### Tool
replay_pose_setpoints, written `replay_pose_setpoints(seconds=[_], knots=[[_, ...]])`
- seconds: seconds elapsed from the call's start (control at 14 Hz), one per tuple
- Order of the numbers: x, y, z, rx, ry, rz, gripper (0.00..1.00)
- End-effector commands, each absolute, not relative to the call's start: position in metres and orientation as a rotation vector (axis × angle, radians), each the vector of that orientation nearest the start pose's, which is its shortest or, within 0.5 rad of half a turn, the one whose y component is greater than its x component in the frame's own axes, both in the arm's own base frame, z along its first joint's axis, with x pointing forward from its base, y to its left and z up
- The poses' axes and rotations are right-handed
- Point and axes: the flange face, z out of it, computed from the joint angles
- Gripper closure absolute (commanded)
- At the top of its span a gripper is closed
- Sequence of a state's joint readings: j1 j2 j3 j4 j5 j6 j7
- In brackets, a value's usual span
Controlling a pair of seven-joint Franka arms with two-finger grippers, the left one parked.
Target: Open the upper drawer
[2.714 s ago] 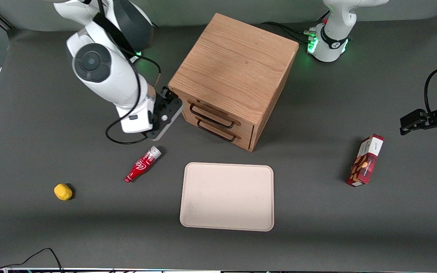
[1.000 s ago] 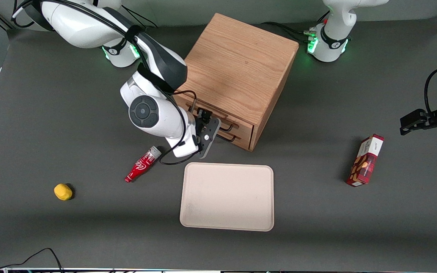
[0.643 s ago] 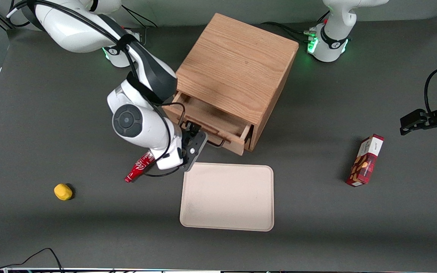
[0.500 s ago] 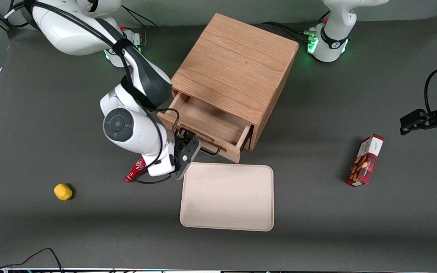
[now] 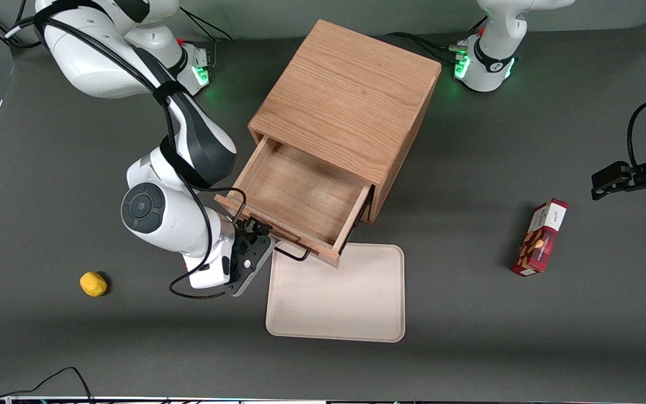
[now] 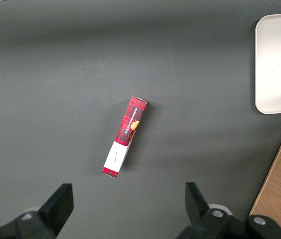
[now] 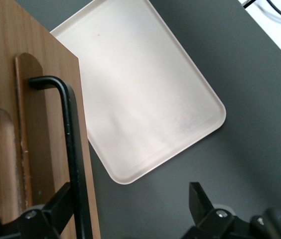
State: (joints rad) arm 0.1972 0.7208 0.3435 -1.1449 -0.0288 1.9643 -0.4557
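The upper drawer (image 5: 300, 193) of the light-oak cabinet (image 5: 345, 95) stands pulled far out, and its bare wooden floor shows. Its front edge overhangs the corner of the tray. My gripper (image 5: 254, 231) is at the drawer's front, at the end of the thin black handle (image 5: 292, 255) nearer the working arm. In the right wrist view the gripper (image 7: 130, 201) is open and its jaws stand wide apart. The handle (image 7: 73, 149) runs along the drawer front (image 7: 41, 149) close beside one finger (image 7: 58, 206), and dark table shows between the jaws. The lower drawer is hidden under the upper one.
A cream tray (image 5: 345, 303) lies on the table nearer the front camera than the cabinet; the right wrist view shows this tray (image 7: 140, 99) too. A yellow lump (image 5: 93, 283) sits toward the working arm's end. A red box (image 5: 541, 235) lies toward the parked arm's end.
The upper drawer went from closed to far out. My gripper moved toward the front camera with the handle. The red bottle beside the tray is now covered by my arm.
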Motion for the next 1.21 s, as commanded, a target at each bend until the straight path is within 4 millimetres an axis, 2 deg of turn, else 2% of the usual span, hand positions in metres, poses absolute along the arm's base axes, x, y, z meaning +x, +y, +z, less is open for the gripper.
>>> replay_pose_setpoints(seconds=[0.0, 0.14, 0.29, 0.43, 0.57, 0.71, 0.79, 0.86, 1.0, 1.07, 1.14], knots=[[0.688, 0.323, 0.432, -2.644, -1.286, -0.231, 0.0], [0.674, 0.324, 0.46, -2.666, -1.208, -0.187, 0.0], [0.663, 0.316, 0.496, -2.606, -1.084, -0.16, 0.0], [0.658, 0.283, 0.538, -2.586, -1.011, -0.163, 0.0], [0.64, 0.253, 0.585, -2.652, -0.97, -0.177, 0.0], [0.616, 0.222, 0.611, -2.804, -0.956, -0.175, 0.0], [0.609, 0.208, 0.618, -2.891, -0.889, -0.172, 0.0], [0.609, 0.183, 0.627, -2.937, -0.757, -0.165, 0.0], [0.607, 0.136, 0.639, -3.083, -0.386, -0.125, 0.0], [0.601, 0.125, 0.639, -3.124, -0.282, -0.101, 0.0], [0.588, 0.12, 0.64, -3.144, -0.246, -0.131, 0.0]])
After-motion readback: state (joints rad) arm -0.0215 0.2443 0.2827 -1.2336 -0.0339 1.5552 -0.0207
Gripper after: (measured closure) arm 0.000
